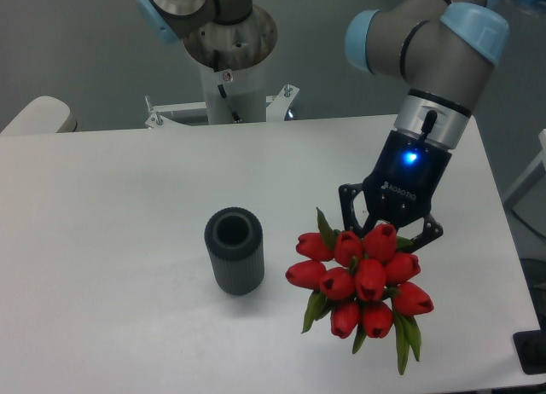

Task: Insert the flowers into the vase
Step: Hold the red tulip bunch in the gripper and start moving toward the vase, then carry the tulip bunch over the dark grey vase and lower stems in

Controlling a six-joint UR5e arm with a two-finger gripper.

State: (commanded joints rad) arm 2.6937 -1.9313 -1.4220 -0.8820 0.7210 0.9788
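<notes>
The vase [234, 250], a dark grey ribbed cylinder with an open round mouth, stands upright left of centre on the white table. The flowers [362, 279], a tight bunch of red tulip buds with green leaves, hang to its right, tipped toward the camera and clear of the vase. My gripper [389, 232] is shut on the flowers from behind and above; the stems are hidden behind the buds and fingers.
The arm's base column [229, 61] stands at the table's [111, 206] far edge. A pale rounded object [36, 117] sits at the far left, and a dark object [531, 351] lies off the right front corner.
</notes>
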